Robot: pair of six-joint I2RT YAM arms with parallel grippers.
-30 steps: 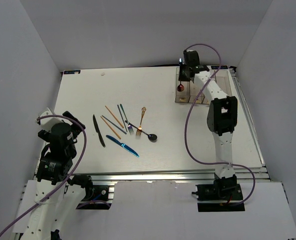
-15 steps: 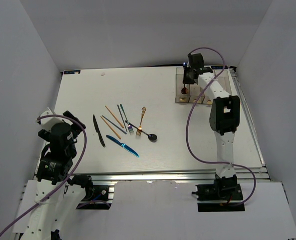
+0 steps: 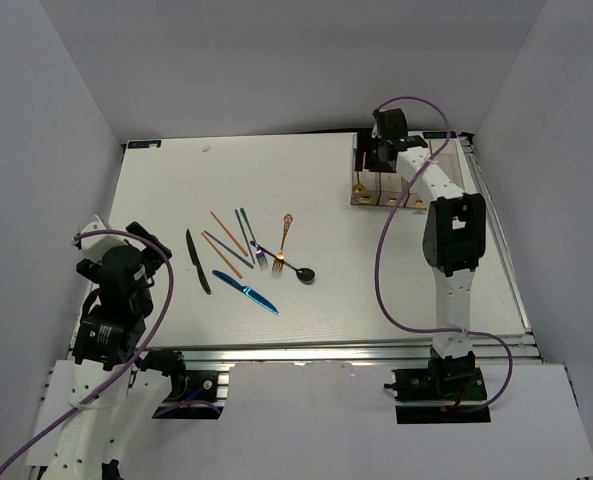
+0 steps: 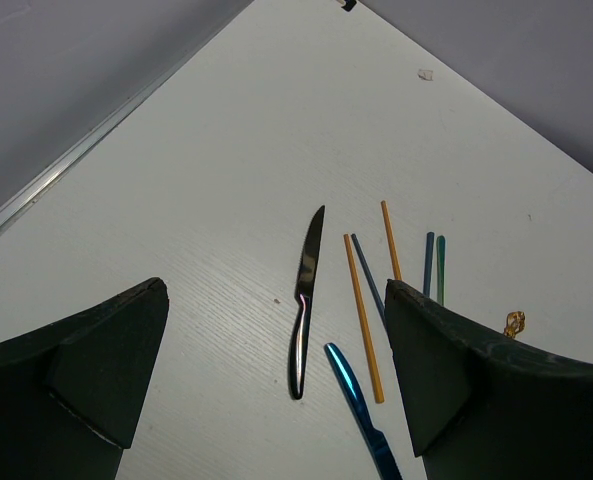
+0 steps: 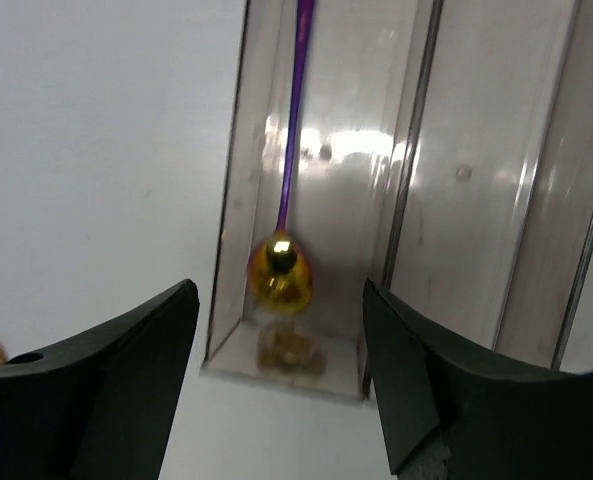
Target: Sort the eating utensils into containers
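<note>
The containers (image 3: 388, 200) stand in a row at the table's back right. My right gripper (image 3: 377, 156) hangs open above the leftmost bin (image 5: 231, 200). A spoon (image 5: 279, 275) with a gold bowl and purple handle lies inside that bin, free of the fingers (image 5: 106, 380). The other eating utensils lie mid-table: a black knife (image 3: 197, 261), a blue knife (image 3: 247, 293), orange chopsticks (image 3: 228, 233), a dark fork (image 3: 259, 252), a gold fork (image 3: 284, 238) and a dark spoon (image 3: 298, 270). My left gripper (image 3: 148, 246) is open at the front left, with the black knife (image 4: 304, 300) and blue knife (image 4: 361, 405) ahead of it.
Blue chopsticks (image 4: 431, 262) lie beside the orange ones (image 4: 362, 315). The table's left edge (image 4: 66, 165) meets a grey wall. A purple cable (image 3: 381, 260) loops beside the right arm. The bins next to the one with the spoon show nothing inside in the right wrist view.
My right gripper has opened over the bins, and the spoon it held now lies in the leftmost bin. The left arm has not moved.
</note>
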